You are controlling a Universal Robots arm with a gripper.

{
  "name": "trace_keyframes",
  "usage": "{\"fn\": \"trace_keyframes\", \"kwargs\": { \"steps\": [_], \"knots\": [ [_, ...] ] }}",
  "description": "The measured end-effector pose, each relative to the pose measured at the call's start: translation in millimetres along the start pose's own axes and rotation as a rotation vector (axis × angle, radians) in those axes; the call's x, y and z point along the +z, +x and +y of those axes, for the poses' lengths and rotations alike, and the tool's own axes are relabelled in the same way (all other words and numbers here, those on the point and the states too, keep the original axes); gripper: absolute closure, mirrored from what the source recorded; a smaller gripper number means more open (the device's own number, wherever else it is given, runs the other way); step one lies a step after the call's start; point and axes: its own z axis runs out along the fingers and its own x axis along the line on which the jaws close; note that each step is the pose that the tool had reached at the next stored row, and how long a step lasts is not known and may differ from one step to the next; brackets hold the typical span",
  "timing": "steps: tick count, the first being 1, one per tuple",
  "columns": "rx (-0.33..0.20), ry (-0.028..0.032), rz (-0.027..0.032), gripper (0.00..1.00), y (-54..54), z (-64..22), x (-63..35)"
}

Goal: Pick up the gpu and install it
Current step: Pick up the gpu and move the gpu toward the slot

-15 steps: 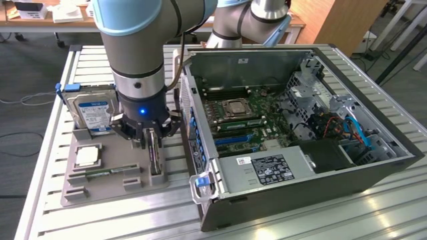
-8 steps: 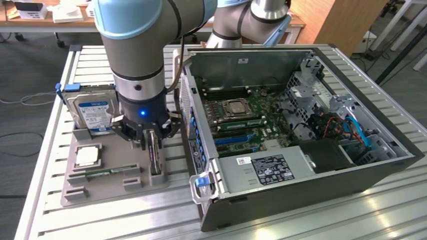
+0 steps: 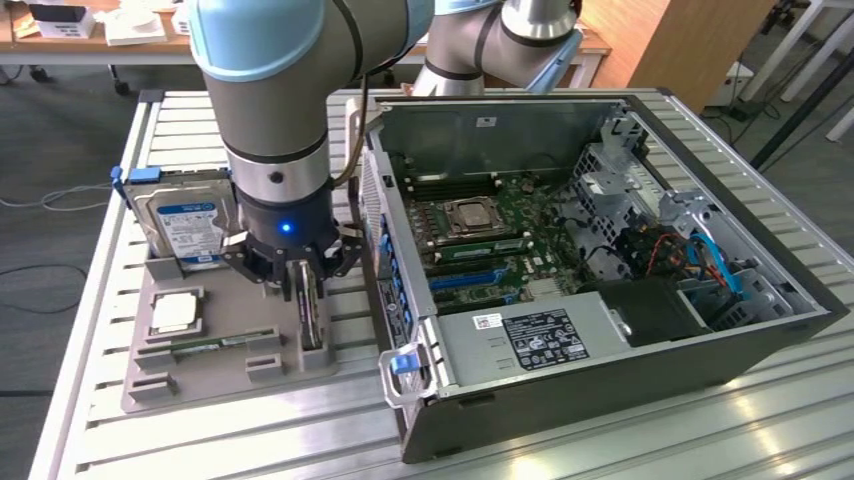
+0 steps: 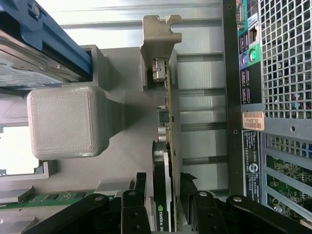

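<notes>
Wrist view: gpu [image 4: 168, 126], stood on edge in the tray [image 4: 126, 161], is straddled by the released gripper [image 4: 164, 181]; neither face is touched.

Ext. cam high, oblique; wrist cam close, downward; shared: gpu [image 4: 162, 185].

You're seeing bright, even light. The tabletop [image 3: 667, 440] is glaring white along its ribs, and the arm [image 3: 274, 100] is casting a soft shadow on the tray [image 3: 200, 385]. In the wrist view, the tabletop is washing out and the hand [image 4: 165, 187] is blurring near the lens.
</notes>
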Motion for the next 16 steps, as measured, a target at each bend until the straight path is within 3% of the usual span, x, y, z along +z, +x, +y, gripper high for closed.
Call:
{"fn": "trace_keyframes", "kwargs": {
  "steps": [16],
  "knots": [
    [0.000, 0.0000, 0.0000, 0.58, 0.1, 2.5, 0.8]
  ]
}}
